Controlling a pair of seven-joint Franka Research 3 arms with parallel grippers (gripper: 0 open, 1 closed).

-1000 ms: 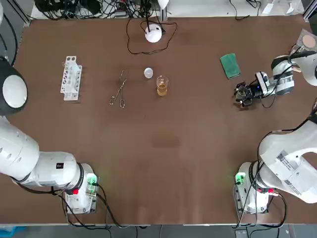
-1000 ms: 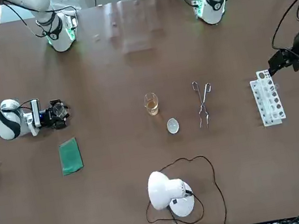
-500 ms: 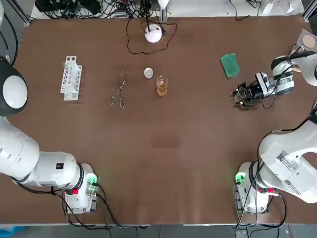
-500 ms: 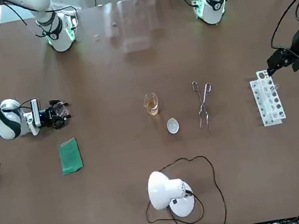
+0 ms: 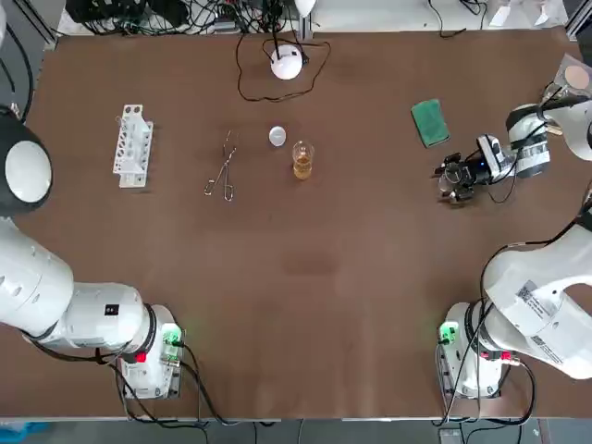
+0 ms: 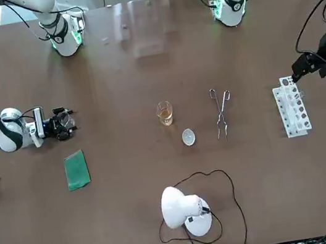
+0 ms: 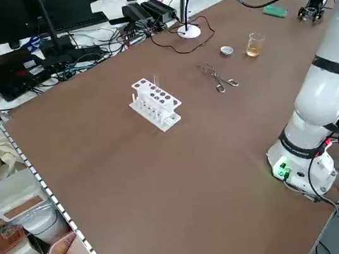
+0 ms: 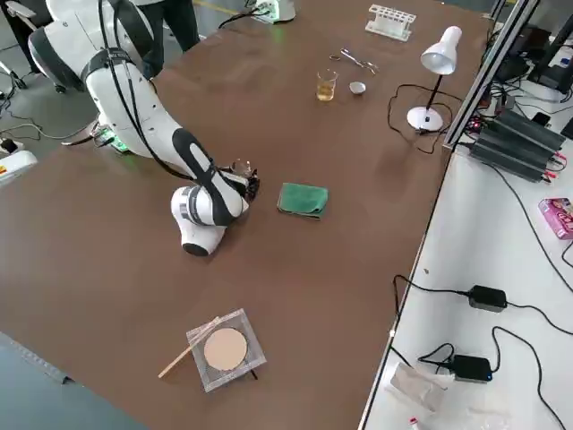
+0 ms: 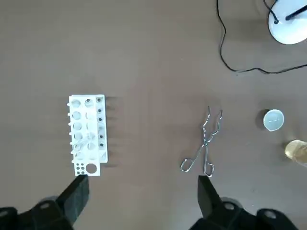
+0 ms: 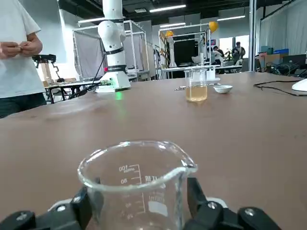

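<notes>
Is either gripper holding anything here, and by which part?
The right gripper is letting go of a clear glass beaker, one finger on each side. The open left gripper holds nothing.

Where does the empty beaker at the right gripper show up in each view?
Top: empty beaker at mid right.
Front: far left.
Left side: top right corner, tiny.
Right side: left of centre.
Left wrist: not in it.
Right wrist: bottom centre, between the fingers of the right gripper.
Landmark: the beaker of amber liquid, seen in all six views.
</notes>
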